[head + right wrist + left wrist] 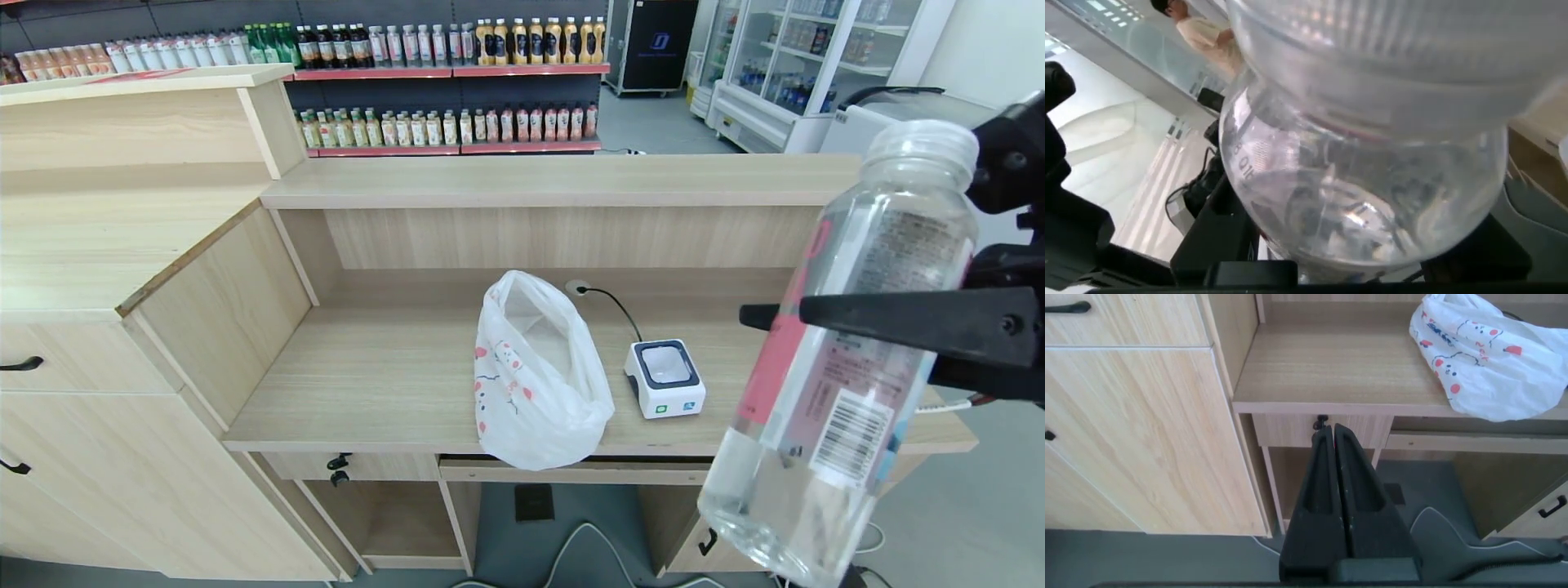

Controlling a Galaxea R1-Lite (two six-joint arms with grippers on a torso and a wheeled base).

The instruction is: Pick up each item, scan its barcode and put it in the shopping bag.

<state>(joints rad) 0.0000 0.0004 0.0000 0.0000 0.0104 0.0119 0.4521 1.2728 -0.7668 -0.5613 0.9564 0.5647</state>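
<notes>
Tilted close to the head camera, the water bottle (849, 351) hangs clamped in the right fingers (898, 318), barcode showing, likely ready for the scanner (664, 377) beside the open shopping bag (539, 376) on the surface (367, 384) — while the left fingers (1323, 490) hang pressed together, empty.

A light wooden counter (367, 376) fronts drink shelves (457, 90) and, seemingly, glass-door fridges (784, 65).

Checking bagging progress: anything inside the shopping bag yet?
The shopping bag stands open: only white lining shows inside, no item. Its lower part is hidden behind its own front wall, so I cannot confirm it is empty.
</notes>
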